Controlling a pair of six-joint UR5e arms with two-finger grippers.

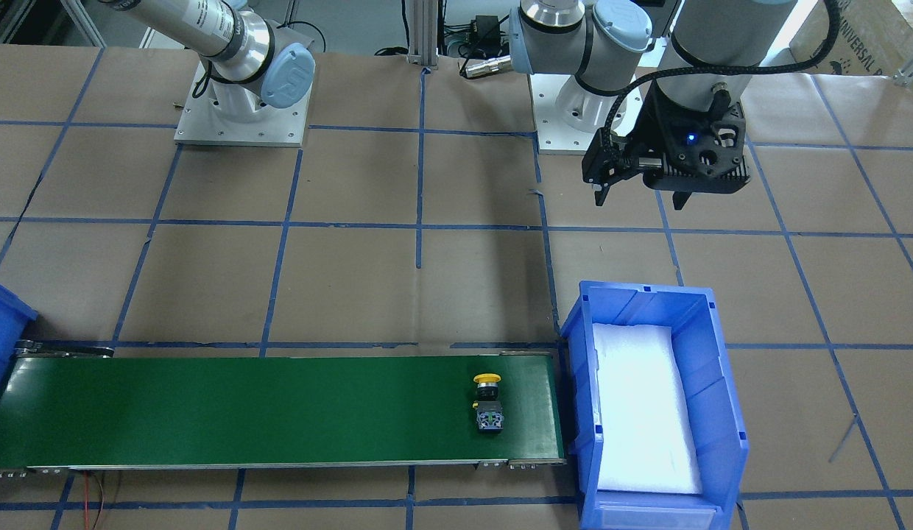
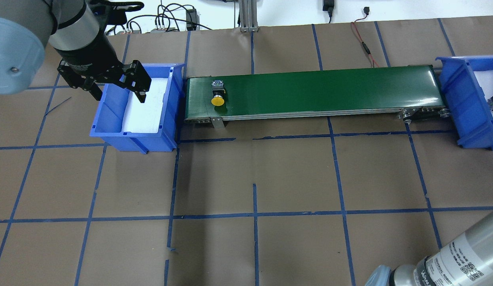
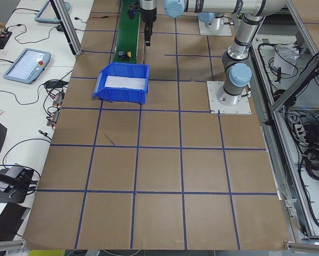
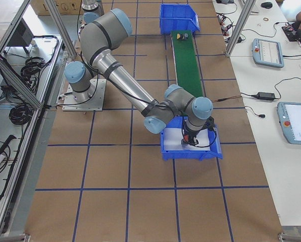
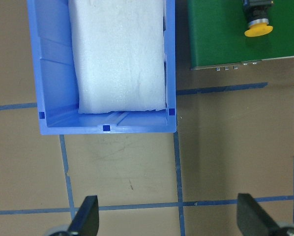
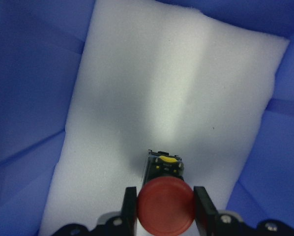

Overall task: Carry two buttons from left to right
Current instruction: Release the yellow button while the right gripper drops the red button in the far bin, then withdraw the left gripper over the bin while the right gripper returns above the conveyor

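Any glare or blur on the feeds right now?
Front-facing view: white foam pad in the blue bin is blown out. Right wrist view: round red button cap in the right gripper looks soft. Left wrist view: sharp, evenly lit.

Brown paper covers my bench [image 2: 294, 178], ruled into squares by blue tape [image 2: 254, 214]. At its far edge cables [image 2: 173, 18] trail past an aluminium post [image 2: 245, 16]. Beyond, a white side table [image 4: 256, 151] carries teach pendants [image 4: 268, 52] and loose leads under even, bright light. Behind me, a metal frame [image 3: 271, 114] fences off more wiring.
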